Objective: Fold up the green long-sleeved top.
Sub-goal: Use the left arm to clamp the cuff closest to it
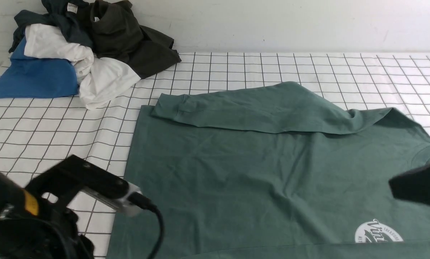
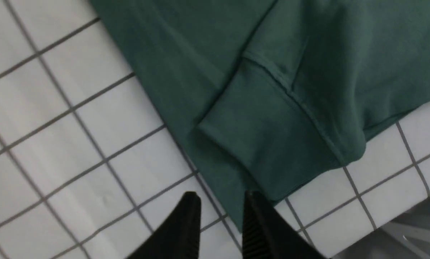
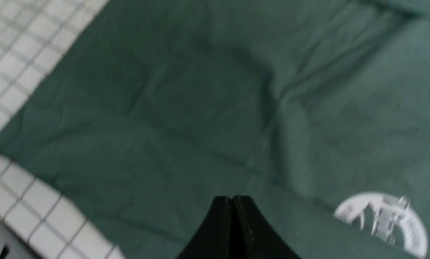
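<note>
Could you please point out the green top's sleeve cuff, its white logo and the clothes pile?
sleeve cuff (image 2: 272,140), left wrist view, middle of the band.
white logo (image 1: 378,232), front view, its lettering.
clothes pile (image 1: 105,77), front view, white garment.

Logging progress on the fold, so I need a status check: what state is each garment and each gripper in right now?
green long-sleeved top: spread flat, body not yet folded.
sleeve: folded across the body, cuff lying flat.
left gripper: jaws apart, nothing held.
right gripper: jaws shut, empty, above the top.
pile of clothes: heaped, unfolded.
</note>
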Controlling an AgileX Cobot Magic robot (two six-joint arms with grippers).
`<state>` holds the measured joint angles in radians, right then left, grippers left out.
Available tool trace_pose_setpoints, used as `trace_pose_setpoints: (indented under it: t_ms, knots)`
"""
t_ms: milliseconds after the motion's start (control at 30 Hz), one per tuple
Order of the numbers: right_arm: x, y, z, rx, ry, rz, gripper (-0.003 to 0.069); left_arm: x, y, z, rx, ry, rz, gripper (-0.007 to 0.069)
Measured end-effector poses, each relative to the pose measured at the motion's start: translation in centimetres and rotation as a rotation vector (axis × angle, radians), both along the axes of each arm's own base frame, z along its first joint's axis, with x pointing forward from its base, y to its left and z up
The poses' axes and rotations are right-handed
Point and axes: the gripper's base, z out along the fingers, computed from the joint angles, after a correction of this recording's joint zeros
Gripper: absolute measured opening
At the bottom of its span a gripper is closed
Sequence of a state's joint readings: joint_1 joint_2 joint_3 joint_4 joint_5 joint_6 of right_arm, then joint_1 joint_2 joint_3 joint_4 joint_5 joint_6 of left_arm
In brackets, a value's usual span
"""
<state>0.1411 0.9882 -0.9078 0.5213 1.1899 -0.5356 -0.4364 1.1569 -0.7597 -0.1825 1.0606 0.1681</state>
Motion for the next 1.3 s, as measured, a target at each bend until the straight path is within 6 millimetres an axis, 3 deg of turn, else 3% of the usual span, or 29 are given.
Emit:
trace_pose_setpoints:
  t_ms: [100, 233, 500, 667, 767, 867, 933, 1067, 1200, 1300]
  knots:
    - [-0.3, 1.2, -1.6, -0.133, 0.113, 0.033, -0.0015, 1.4, -1.6, -1.9, 0.008, 0.016, -0.024, 0.0288]
    - [-1.3, 1.9, -3.2, -0.264, 0.159, 0.049, -0.0015, 3.0, -2.4, -4.6, 0.043, 0.075, -0.017, 0.0375]
    - [-1.7, 2.3, -3.6, -0.314, 0.158, 0.065, -0.0015, 4.4, -3.1, -9.3, 0.123, 0.226, -0.013, 0.0395]
    - [-1.7, 2.3, -3.6, -0.314, 0.157, 0.064, -0.0015, 4.6, -3.2, -10.1, 0.136, 0.247, -0.012, 0.0391]
    - [-1.7, 2.3, -3.6, -0.314, 0.157, 0.064, -0.0015, 4.6, -3.2, -10.1, 0.135, 0.244, -0.012, 0.0358]
    - [-1.7, 2.3, -3.6, -0.314, 0.157, 0.064, -0.0015, 4.7, -3.2, -10.1, 0.135, 0.243, -0.012, 0.0259]
    - [-1.7, 2.3, -3.6, -0.315, 0.157, 0.064, -0.0015, 4.6, -3.2, -10.1, 0.136, 0.243, -0.012, 0.0147]
    - [-1.6, 2.3, -3.6, -0.317, 0.156, 0.064, -0.0015, 4.6, -3.2, -10.1, 0.136, 0.248, -0.012, 0.0035]
    - [-1.6, 2.3, -3.6, -0.317, 0.156, 0.064, -0.0015, 4.5, -3.2, -8.9, 0.128, 0.240, -0.018, 0.0008]
    - [-1.6, 2.3, -3.6, -0.318, 0.154, 0.068, -0.0015, 4.9, -3.4, -5.7, 0.093, 0.168, -0.034, 0.0006]
